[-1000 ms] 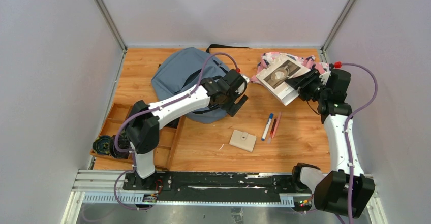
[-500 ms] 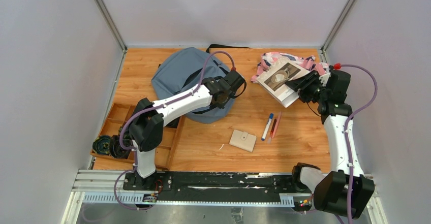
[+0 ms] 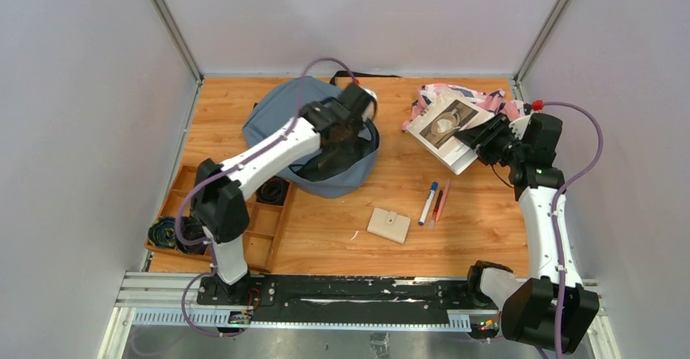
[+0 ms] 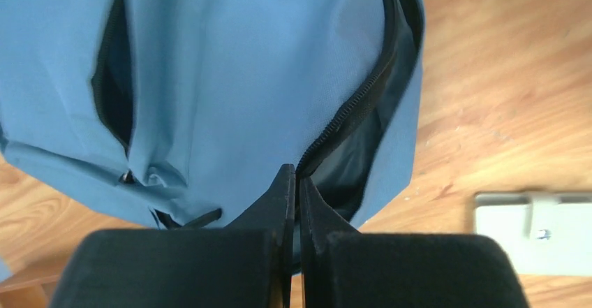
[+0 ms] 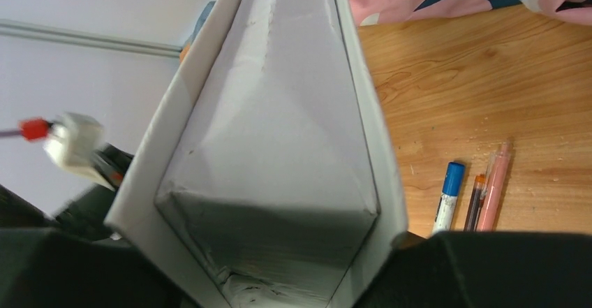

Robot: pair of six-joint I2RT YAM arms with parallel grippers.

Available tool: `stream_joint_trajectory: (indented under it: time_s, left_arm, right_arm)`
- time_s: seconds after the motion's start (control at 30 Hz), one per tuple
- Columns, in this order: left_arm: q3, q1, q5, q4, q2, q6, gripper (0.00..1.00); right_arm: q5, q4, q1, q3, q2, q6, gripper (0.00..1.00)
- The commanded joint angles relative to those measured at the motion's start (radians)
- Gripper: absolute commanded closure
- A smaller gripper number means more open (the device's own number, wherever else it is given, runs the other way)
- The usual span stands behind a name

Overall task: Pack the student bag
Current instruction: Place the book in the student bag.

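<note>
The student bag (image 3: 281, 115) is a grey-blue backpack lying at the back left of the table. Its main zipper is undone and a dark opening (image 3: 342, 159) gapes on the right side. My left gripper (image 3: 355, 113) hangs over that side, shut on the bag's zipper edge (image 4: 349, 112) and holding it up; the black fingertips (image 4: 285, 182) meet right at the zipper. At the back right, my right gripper (image 3: 482, 141) is shut on a white book (image 3: 443, 124) with a picture cover, held tilted above the table. The book (image 5: 279, 112) fills the middle of the right wrist view.
A blue-capped marker (image 3: 428, 202) and two pens (image 3: 439, 204) lie in the middle right, with a beige wallet (image 3: 389, 225) nearer. A wooden tray (image 3: 183, 204) holding dark cable coils (image 3: 163, 233) sits front left. Pink-navy patterned cloth (image 3: 456, 94) lies under the book.
My left gripper closed and swung back and up over the bag, pulling the zipper edge so the opening gapes. The right arm and book barely shifted.
</note>
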Motion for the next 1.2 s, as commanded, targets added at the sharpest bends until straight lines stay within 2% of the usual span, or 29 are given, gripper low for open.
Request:
stream_joint_trajectory:
  time_s: [0.0, 0.1, 0.23, 0.37, 0.57, 0.77, 0.93, 1.17]
  left_arm:
    - [0.077, 0.172, 0.250, 0.079, -0.170, -0.154, 1.00]
    - [0.012, 0.269, 0.406, 0.182, -0.239, -0.234, 1.00]
    - [-0.026, 0.328, 0.477, 0.244, -0.279, -0.271, 1.00]
    - [-0.107, 0.384, 0.605, 0.380, -0.329, -0.373, 1.00]
    - [-0.087, 0.402, 0.639, 0.401, -0.335, -0.395, 1.00]
    - [-0.119, 0.434, 0.710, 0.423, -0.355, -0.417, 1.00]
    - [-0.169, 0.486, 0.813, 0.501, -0.387, -0.475, 1.00]
    - [-0.183, 0.488, 0.888, 0.547, -0.411, -0.480, 1.00]
  right_arm:
    - [-0.101, 0.004, -0.014, 0.030, -0.021, -0.090, 1.00]
    - [-0.212, 0.044, -0.011, 0.027, -0.007, -0.089, 0.99]
    - [-0.310, 0.115, 0.012, -0.005, 0.014, -0.066, 0.98]
    - [-0.382, 0.329, 0.068, -0.090, 0.044, 0.081, 0.98]
    - [-0.296, 0.641, 0.289, -0.172, 0.115, 0.273, 0.98]
    - [-0.202, 0.662, 0.412, -0.114, 0.254, 0.283, 1.00]
    - [-0.159, 0.826, 0.474, -0.125, 0.385, 0.372, 0.98]
    - [-0.111, 0.932, 0.569, -0.054, 0.548, 0.397, 0.97]
